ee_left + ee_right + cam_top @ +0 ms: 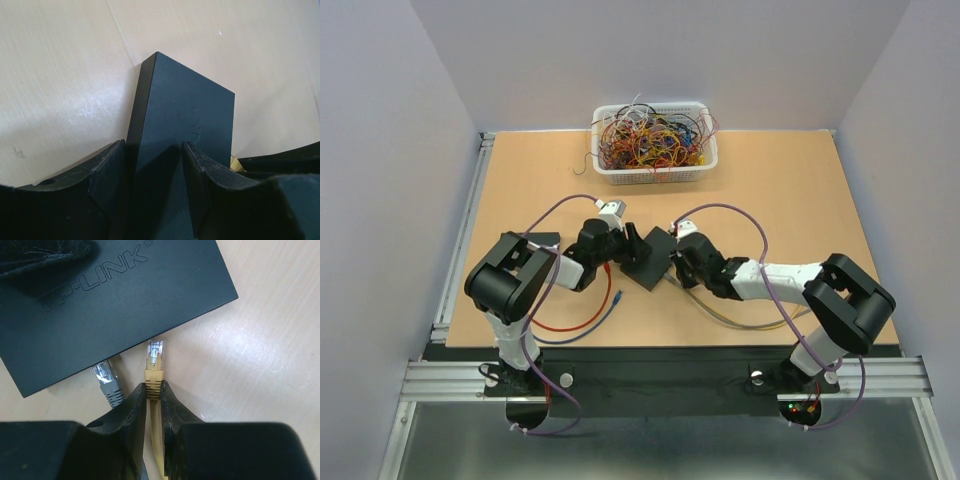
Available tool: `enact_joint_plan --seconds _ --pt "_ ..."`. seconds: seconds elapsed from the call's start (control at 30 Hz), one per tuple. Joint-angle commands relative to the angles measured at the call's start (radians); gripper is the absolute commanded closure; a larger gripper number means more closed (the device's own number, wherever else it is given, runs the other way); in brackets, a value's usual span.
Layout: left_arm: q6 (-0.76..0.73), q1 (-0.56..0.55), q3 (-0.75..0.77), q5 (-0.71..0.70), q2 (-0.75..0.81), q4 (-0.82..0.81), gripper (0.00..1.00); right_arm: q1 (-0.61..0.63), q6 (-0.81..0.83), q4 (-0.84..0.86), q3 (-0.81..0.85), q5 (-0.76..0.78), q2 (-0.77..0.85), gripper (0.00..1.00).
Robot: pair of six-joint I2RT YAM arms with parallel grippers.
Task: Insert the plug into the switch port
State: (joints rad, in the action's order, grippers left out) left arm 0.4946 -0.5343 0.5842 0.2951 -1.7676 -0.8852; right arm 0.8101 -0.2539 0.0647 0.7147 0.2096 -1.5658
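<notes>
The flat black switch box (651, 259) lies mid-table, marked TP-LINK in the right wrist view (115, 295). My left gripper (632, 246) is closing on it, with one finger on each side (152, 150). My right gripper (678, 264) is shut on the ribbed boot of a yellow plug (154, 360). The plug's clear tip points at the box's near edge, a short gap away. The socket openings on that edge do not show. A grey plug (107, 381) lies just left of the yellow one, with its tip at the same edge.
A white basket (655, 172) full of tangled wires stands at the back centre. Red and blue cables (582, 322) loop on the table near the left arm. A yellowish cable (725, 315) trails back from the right gripper. Metal rails run along the table's left and front edges.
</notes>
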Motion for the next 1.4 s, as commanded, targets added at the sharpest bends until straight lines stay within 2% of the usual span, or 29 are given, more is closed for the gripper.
enact_joint_plan --seconds 0.0,0.2,0.73,1.37 --pt "-0.019 -0.006 0.034 0.052 -0.013 -0.011 0.42 -0.005 -0.001 0.07 0.061 0.03 -0.007 0.99" --pt "-0.031 -0.006 0.045 0.044 -0.016 0.009 0.43 -0.005 0.002 0.072 0.08 0.025 -0.008 1.0" --pt "-0.051 -0.006 0.085 0.027 -0.036 0.061 0.44 0.012 0.039 0.089 0.062 -0.13 0.024 1.0" --pt "-0.057 -0.006 0.098 -0.005 -0.044 0.1 0.45 0.023 0.022 0.057 0.008 -0.121 0.087 1.0"
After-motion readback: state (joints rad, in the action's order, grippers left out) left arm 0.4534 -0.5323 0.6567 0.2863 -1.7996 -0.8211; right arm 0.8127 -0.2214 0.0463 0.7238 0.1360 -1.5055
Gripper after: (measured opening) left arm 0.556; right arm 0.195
